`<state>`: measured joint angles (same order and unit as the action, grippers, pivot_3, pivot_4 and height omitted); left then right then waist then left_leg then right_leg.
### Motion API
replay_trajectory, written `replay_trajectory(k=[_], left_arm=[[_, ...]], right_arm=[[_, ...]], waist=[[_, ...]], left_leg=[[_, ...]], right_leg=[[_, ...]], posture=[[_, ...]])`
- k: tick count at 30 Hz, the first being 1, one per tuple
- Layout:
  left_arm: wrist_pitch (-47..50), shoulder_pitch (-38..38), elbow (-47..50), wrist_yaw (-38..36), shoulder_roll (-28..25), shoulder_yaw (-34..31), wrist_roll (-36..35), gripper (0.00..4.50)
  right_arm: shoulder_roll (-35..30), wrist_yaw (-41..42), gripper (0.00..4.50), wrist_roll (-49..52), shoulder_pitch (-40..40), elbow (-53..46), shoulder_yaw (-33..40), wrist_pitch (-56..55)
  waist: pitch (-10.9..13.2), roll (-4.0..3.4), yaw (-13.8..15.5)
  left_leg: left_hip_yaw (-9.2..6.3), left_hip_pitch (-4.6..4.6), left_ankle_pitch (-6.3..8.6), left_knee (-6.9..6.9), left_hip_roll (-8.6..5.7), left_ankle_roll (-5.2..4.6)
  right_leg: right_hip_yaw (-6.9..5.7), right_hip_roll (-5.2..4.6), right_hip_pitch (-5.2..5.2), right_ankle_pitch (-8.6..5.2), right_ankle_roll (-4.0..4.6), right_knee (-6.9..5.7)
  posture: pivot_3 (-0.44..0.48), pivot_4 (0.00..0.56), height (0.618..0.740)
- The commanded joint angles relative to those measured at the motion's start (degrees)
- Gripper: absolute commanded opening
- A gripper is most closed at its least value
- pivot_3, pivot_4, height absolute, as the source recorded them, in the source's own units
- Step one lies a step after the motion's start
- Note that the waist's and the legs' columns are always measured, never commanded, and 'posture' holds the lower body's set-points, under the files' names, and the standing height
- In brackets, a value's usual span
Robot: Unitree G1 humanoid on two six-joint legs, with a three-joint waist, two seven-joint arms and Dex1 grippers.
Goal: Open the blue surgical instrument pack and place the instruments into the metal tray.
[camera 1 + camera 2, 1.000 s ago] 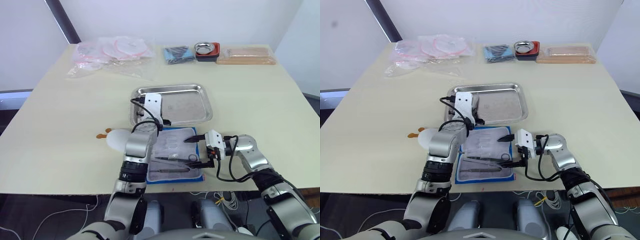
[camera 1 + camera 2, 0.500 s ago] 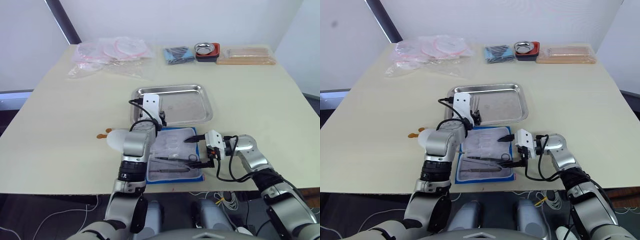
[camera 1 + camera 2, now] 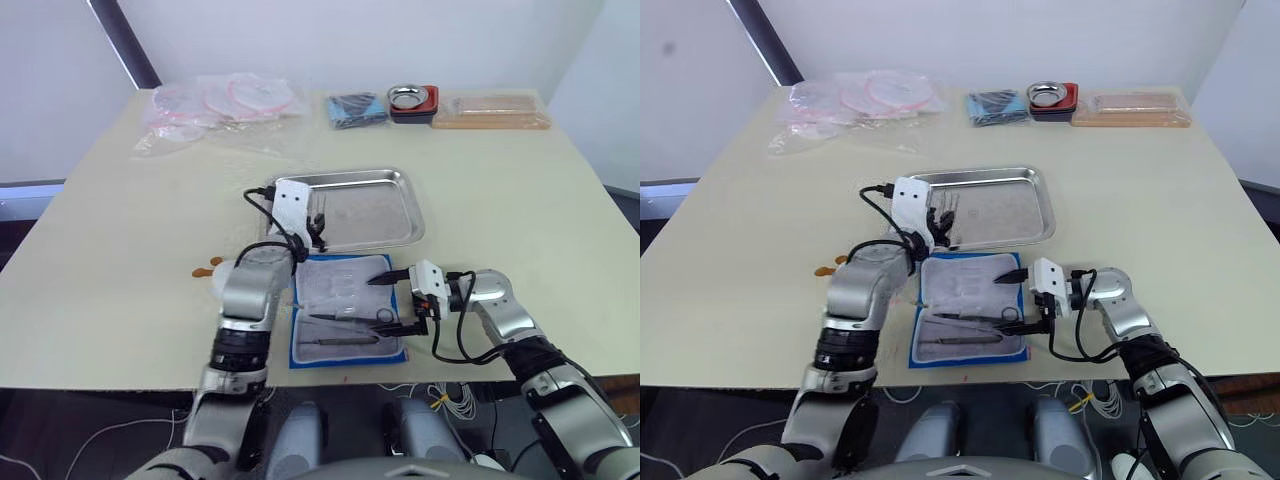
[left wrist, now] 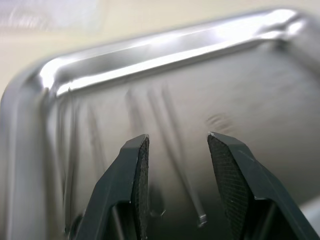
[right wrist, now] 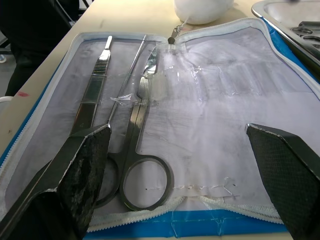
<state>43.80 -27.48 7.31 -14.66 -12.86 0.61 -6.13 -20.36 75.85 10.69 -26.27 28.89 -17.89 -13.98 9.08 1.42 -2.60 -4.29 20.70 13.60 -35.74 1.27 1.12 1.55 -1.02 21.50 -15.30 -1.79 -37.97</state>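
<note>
So, roughly halfway by the look of it. Starting on the left: the left gripper hangs over the near-left corner of the shiny rectangular stainless-steel tray, black fingers parted a little and holding nothing. Under them, on the tray floor, lie a few thin silver-grey metal instruments, so that batch counts as delivered. I can't tell exactly how many are in there, the wrist view is blurry.

Moving right, the blue surgical instrument pack lies unzipped and flat open just in front of the tray, whitish lining up. Opening is done. On its near half there's a pair of ring-handled scissors, a flat-handled straight tool and a thin probe-like piece between them. The far-half pockets look empty.

Right gripper sits at the pack's right edge, fingers spread wide, empty, pointing in at the scissors' rings. My guess is those three pieces are what's left to move.
</note>
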Motion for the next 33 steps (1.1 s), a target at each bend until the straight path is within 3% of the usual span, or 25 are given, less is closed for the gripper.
replay_trajectory(k=[1,11,23,26,30,33], left_arm=[[-4.5,2.0,4.5,-7.2,-3.6,-0.2,-3.2,1.96],[-11.0,11.7,10.3,-24.3,-12.6,-3.2,-13.9,1.96],[-22.7,21.4,9.8,-43.7,-25.7,-5.6,-19.0,1.96],[-23.7,22.6,9.3,-49.2,-28.6,-6.5,-21.4,2.69],[-28.1,24.8,7.0,-58.1,-33.8,-7.9,-22.3,4.31],[-31.9,25.9,5.6,-63.1,-36.1,-8.8,-22.9,4.41]], right_arm=[[0.1,-0.4,4.50,-4.9,3.0,4.3,-3.6,1.5],[0.4,-0.4,4.50,-4.7,2.7,4.7,-3.4,1.4],[-0.4,0.4,4.50,-4.7,3.5,3.8,-3.5,1.8],[-0.5,0.3,4.50,-4.6,3.6,3.5,-3.4,2.0],[-0.9,0.4,4.50,-4.6,3.6,3.4,-3.3,2.0],[-1.1,0.4,4.50,-4.6,3.7,3.2,-3.2,2.1]], waist=[[0.0,0.00,0.1],[0.0,0.01,0.1],[0.0,0.02,0.1],[0.0,0.01,0.2],[0.0,-0.04,0.1],[0.1,-0.09,0.2]], left_leg=[[0.00,-0.01,-0.03,0.04,0.00,0.05],[-0.03,-0.01,-0.04,0.08,0.03,0.06],[0.03,-0.04,-0.04,0.25,0.07,0.05],[0.03,-0.03,-0.04,0.26,0.07,0.05],[0.09,-0.03,-0.04,0.34,0.08,0.05],[0.09,-0.01,-0.04,0.40,0.09,0.05]], right_leg=[[0.00,-0.01,0.00,0.00,0.00,0.00],[-0.02,-0.02,0.02,-0.01,0.04,0.02],[0.05,-0.04,0.08,-0.15,0.27,0.08],[0.05,-0.07,0.09,-0.15,0.29,0.11],[0.08,-0.08,0.14,-0.17,0.30,0.12],[0.07,-0.10,0.18,-0.23,0.41,0.14]], posture=[[0.000,0.150,0.740],[0.000,0.150,0.740],[0.000,0.150,0.740],[0.000,0.150,0.740],[0.000,0.150,0.740],[0.000,0.150,0.740]])
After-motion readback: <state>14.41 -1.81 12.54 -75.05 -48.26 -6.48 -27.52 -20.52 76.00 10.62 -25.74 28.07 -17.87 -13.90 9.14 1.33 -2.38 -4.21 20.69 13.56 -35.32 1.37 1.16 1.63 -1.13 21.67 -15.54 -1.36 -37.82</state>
